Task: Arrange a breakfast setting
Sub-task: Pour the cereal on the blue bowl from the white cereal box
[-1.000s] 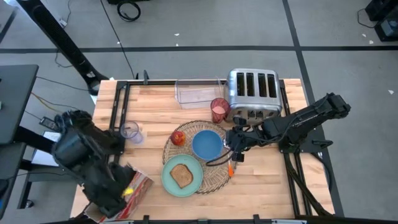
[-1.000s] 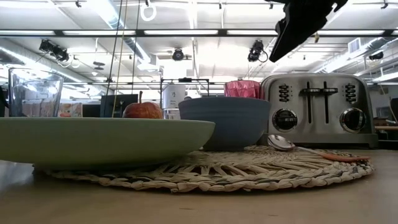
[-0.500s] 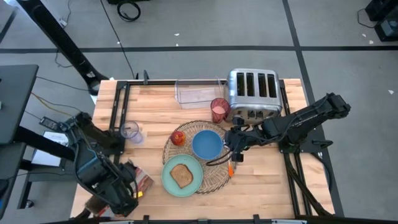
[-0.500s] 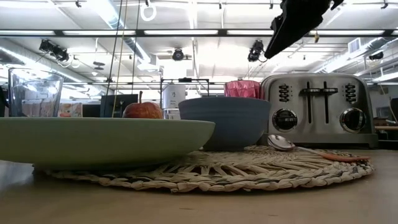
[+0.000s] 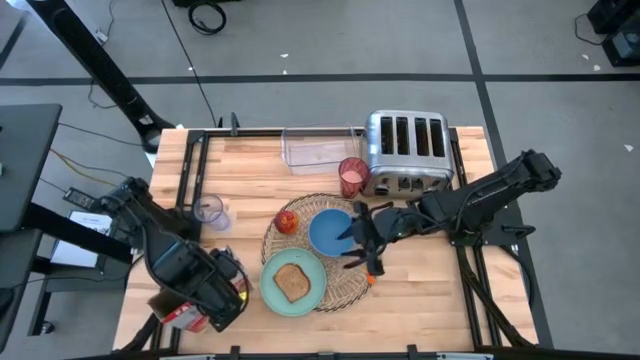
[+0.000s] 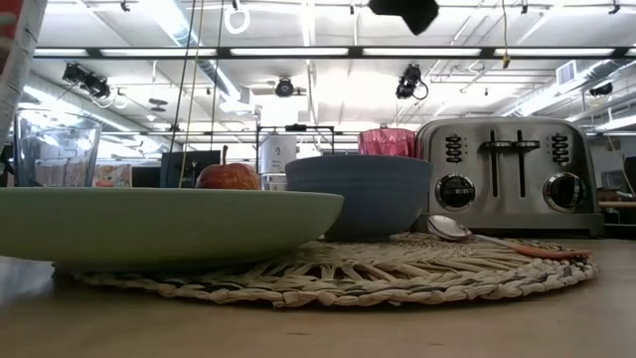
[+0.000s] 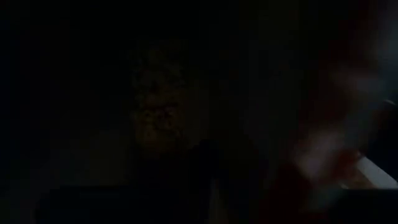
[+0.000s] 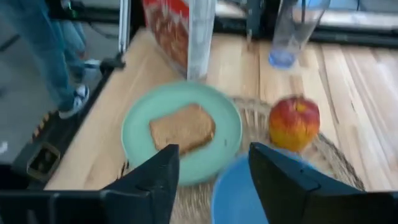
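On the round wicker placemat (image 5: 345,288) sit the blue bowl (image 5: 328,232), the red apple (image 5: 287,221) and the mint-green plate (image 5: 268,270) with the toast slice (image 5: 291,283). The orange-handled spoon (image 5: 372,270) lies on the mat's right side. The pink cup (image 5: 352,177) stands by the toaster. My right gripper (image 8: 214,162) hovers open over the bowl's right rim, nothing between its fingers. My left gripper (image 5: 222,290) is left of the plate, shut on a red-and-white box (image 8: 180,31) that stands up on end. My left gripper comes down onto the red-and-white box (image 5: 183,316) from above. The arm itself hides the fingers in the high view, and the left wrist view is dark, so which part it has cannot be told. The box stands upright beside the plate.
The chrome toaster (image 5: 407,145) and the clear plastic bin (image 5: 320,150) stand at the table's far edge. A clear glass (image 5: 208,210) stands left of the mat. A person's legs (image 8: 37,56) show beyond the table's left edge. Bare wood lies near right.
My left arm has swung from the near left corner toward the plate, and come down to the top of the box that already stood there. My right gripper has moved toward the table's left, from beside the bowl to over its rim.
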You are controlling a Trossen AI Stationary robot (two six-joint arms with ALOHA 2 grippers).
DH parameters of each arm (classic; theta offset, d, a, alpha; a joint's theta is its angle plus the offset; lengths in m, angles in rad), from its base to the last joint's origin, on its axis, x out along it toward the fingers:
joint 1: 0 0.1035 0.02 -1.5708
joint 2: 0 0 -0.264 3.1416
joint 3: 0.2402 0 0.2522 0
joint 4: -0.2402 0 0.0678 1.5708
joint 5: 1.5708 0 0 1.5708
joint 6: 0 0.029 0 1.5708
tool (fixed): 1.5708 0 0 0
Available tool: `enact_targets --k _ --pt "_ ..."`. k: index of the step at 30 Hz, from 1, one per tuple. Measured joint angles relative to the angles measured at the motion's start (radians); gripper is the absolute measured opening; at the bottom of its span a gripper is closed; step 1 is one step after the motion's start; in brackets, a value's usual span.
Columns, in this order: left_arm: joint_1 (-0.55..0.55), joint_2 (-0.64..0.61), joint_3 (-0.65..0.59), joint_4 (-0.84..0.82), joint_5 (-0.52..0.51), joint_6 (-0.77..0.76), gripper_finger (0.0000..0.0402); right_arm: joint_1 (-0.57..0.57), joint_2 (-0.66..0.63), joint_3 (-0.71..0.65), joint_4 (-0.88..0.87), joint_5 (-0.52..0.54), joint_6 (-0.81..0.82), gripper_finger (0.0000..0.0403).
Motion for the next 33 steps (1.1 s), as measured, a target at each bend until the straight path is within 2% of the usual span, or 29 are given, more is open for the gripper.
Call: enact_targets --k 2,7,11,15,20,23,26,30,33 --pt "0.001 -0.003 0.012 0.0 -0.018 0.001 0.0014 0.0 0.02 0.0 0.064 0.0 0.001 0.022" --pt "-0.003 -0.001 0.101 0.006 -0.098 0.005 0.0006 0.002 0.107 0.0 0.258 -0.004 0.0 0.0286" --pt "-0.012 -0.002 0.18 0.008 -0.177 0.052 0.0004 -0.004 0.186 0.001 0.41 -0.088 0.022 0.0327" --pt "-0.014 -0.004 0.212 0.008 -0.161 0.08 0.0003 -0.031 0.234 0.047 0.422 -0.167 0.121 0.035" --pt "-0.016 -0.008 0.211 0.002 -0.119 0.092 0.0002 -0.059 0.269 0.071 0.425 -0.279 0.18 0.0359" --pt "-0.016 -0.01 0.211 0.0 -0.123 0.103 0.0002 -0.062 0.27 0.07 0.308 -0.332 0.179 0.0357" --pt "-0.014 -0.01 0.211 0.003 -0.124 0.105 0.0001 -0.029 0.239 0.07 0.083 -0.329 0.052 0.035" --pt "-0.016 -0.018 0.212 0.006 -0.115 0.113 0.0001 0.057 0.187 0.07 -0.183 -0.264 -0.101 0.0344" --pt "-0.016 -0.033 0.212 0.005 -0.104 0.11 0.0001 0.12 0.182 0.07 -0.328 -0.194 -0.1 0.0344"
